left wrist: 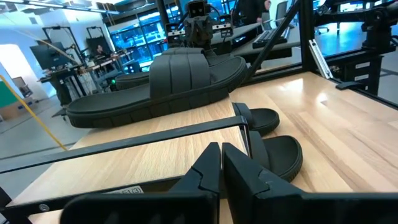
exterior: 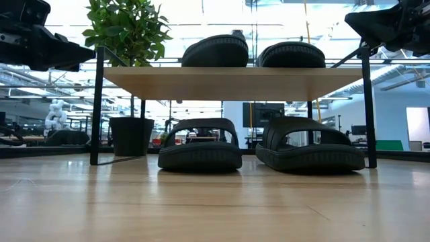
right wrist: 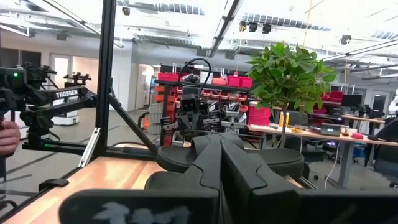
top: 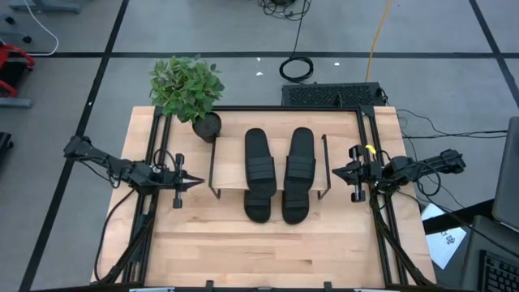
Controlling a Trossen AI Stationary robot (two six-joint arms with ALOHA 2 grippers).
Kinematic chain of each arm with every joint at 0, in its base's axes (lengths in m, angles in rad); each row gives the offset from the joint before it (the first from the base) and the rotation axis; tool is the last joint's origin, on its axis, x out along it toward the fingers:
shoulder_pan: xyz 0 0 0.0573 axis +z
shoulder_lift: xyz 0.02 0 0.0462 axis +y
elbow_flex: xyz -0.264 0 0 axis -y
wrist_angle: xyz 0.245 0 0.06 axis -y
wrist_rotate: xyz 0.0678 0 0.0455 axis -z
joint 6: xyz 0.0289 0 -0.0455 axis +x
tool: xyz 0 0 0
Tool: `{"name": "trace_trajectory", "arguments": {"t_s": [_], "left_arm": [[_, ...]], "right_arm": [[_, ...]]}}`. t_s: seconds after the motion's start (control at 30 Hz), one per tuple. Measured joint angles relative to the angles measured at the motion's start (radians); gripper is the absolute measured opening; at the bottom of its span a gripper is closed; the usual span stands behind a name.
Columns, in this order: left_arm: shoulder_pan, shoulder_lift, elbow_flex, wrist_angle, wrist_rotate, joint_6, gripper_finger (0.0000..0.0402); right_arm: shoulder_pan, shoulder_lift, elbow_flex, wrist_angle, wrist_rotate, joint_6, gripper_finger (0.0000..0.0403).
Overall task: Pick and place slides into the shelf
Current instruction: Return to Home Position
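Slides (top: 257,158) sit paired — two on the shelf (top: 229,170), two beneath it — as left pincer (top: 199,183) and right pincer (top: 335,171) flank it, both closed and empty; a careless swing home could clip a wire leg (exterior: 96,114).

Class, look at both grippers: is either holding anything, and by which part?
Nothing is held. The left gripper and right gripper are both shut and empty, clear of the shelf on either side.

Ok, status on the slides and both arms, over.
Left gripper, right gripper: jaws shut, empty, flanking the shelf. Two slides on top, two underneath. Potted plant beside shelf's back-left corner, obstructing nothing.
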Motion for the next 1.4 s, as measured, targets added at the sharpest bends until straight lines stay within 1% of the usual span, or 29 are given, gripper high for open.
{"name": "trace_trajectory", "arguments": {"t_s": [0.23, 0.5, 0.6, 0.93, 1.23, 1.4], "left_arm": [[0.0, 0.0, 0.0, 0.0, 0.0, -0.002, 0.0002], [0.0, 0.0, 0.0, -0.001, 0.0, -0.002, 0.0024], [0.0, 0.0, 0.0, -0.001, 0.0, -0.002, 0.0025], [0.0, 0.0, 0.0, -0.001, 0.0, -0.002, 0.0001], [0.0, 0.0, 0.0, -0.001, 0.0, -0.002, 0.0026], [0.0, 0.0, 0.0, -0.001, 0.0, -0.002, 0.0025]], "right_arm": [[0.0, 0.0, 0.0, 0.0, 0.0, 0.023, 0.0], [0.0, 0.0, 0.0, 0.0, 0.0, 0.029, 0.0], [0.0, 0.0, 0.0, 0.0, 0.0, 0.029, 0.0], [0.0, 0.0, 0.0, -0.001, 0.0, 0.029, 0.0], [0.0, 0.0, 0.0, -0.001, 0.0, 0.03, 0.0], [0.0, 0.0, 0.0, -0.001, 0.0, 0.03, 0.0]]}}
